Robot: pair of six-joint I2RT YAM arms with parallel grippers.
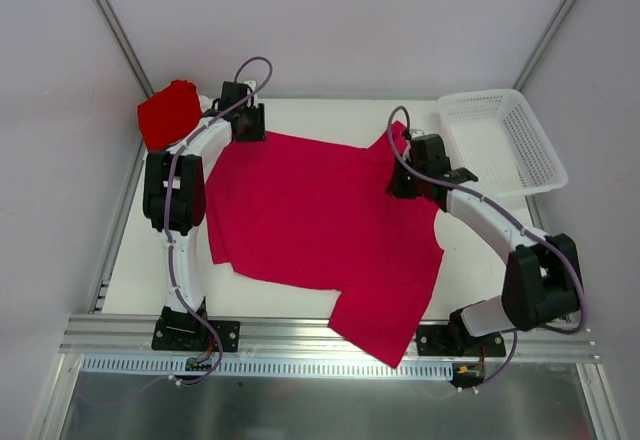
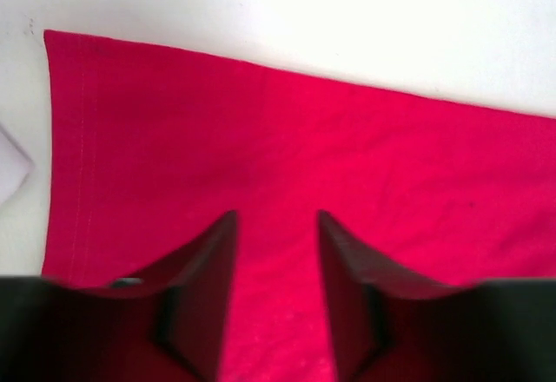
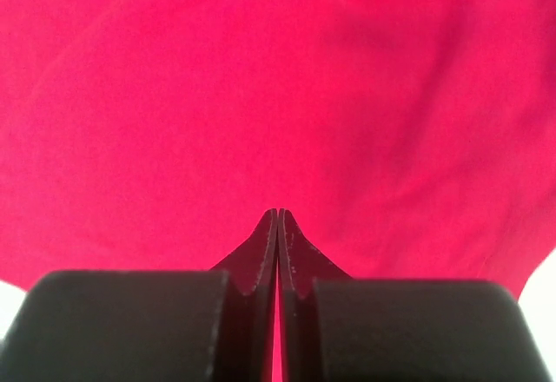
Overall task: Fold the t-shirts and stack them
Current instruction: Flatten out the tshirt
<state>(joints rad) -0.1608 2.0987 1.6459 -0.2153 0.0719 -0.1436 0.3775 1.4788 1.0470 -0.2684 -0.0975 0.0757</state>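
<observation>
While the crimson-pink t-shirt (image 1: 320, 220) lies spread open across the middle of the white worktop (image 1: 470, 265), both arms reach in over its far edge. One of its near corners hangs past the worktop's front edge and onto the metal rail (image 1: 300, 332) beside the right arm's base. The cloth is mostly flat, with soft wrinkles and a small raised fold at its far right corner.

The left end effector (image 2: 276, 247) is over the shirt's far left corner. Its two dark fingers (image 2: 208, 282) stand parted with a clear gap, and only the red cloth beneath shows between them; nothing is held. In the left wrist view a stitched hem (image 2: 82, 139) runs down the shirt's left side, with bare worktop beyond it.

The right end effector (image 3: 278, 219) is at the shirt's far right part, close to the raised fold. Its fingers are pressed together so that only a thin seam shows between the tips. Crimson cloth fills almost the whole right wrist view, and whether any of it is pinched between the tips cannot be told.

A folded bright red t-shirt (image 1: 168, 112) sits at the far left corner of the worktop, just behind the left arm. A white mesh basket (image 1: 500, 140) stands at the far right corner, apart from the spread shirt.
</observation>
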